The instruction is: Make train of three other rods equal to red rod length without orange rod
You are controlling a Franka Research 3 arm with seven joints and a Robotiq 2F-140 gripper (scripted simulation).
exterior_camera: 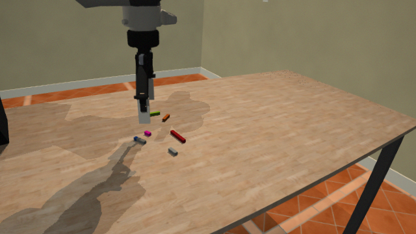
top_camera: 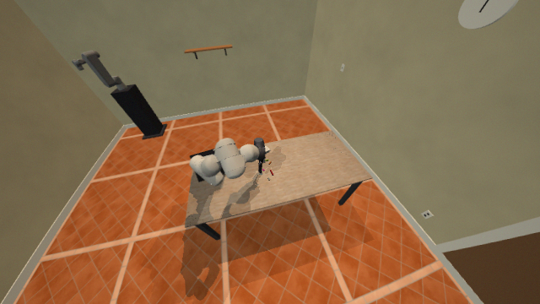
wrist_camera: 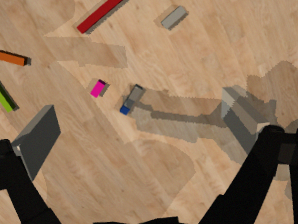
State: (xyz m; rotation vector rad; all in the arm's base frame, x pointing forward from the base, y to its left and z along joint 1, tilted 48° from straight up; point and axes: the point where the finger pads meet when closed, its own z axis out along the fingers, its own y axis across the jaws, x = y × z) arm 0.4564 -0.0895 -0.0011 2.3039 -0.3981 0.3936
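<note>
"Red rod [top_camera: 272, 172] [exterior_camera: 177, 136] [wrist_camera: 101, 16] flat on the table [top_camera: 312, 160] [exterior_camera: 260, 130] [wrist_camera: 100, 175], and what's the gripper [top_camera: 261, 162] [exterior_camera: 147, 105] [wrist_camera: 138, 110] up to?"

"Fingers wide apart, nothing between them, up above the wood! The arm [top_camera: 229, 158] [exterior_camera: 142, 17] reaches over from its end of the table."

"And out in front of those fingers, in the wrist view?"

"Blue rod [exterior_camera: 136, 138] [wrist_camera: 124, 110] and one grey rod [exterior_camera: 141, 140] [wrist_camera: 134, 95], end to end, no gap I can make out! The gripper's shadow falls around them."

"Any close company?"

"Magenta rod [top_camera: 263, 170] [exterior_camera: 147, 133] [wrist_camera: 98, 88], right near the pair, off to its side, with bare wood between. That's the closest neighbour to steer around!"

"Further out?"

"Second grey rod [top_camera: 268, 179] [exterior_camera: 173, 151] [wrist_camera: 174, 18], alone, well apart from the blue-and-grey pair. One, three and three makes seven, but that last three isn't in the line. The red one lies between it and the orange rod [top_camera: 270, 163] [exterior_camera: 166, 117] [wrist_camera: 12, 58], roughly speaking, and the lime rod [top_camera: 267, 160] [exterior_camera: 155, 114] [wrist_camera: 6, 97] is near the orange, partly hidden by a finger in the exterior view."

"Beyond the table?"

"Black pedestal [top_camera: 137, 110] on the tiles, well away, and a wooden rail [top_camera: 208, 49] up on the wall!"
</note>
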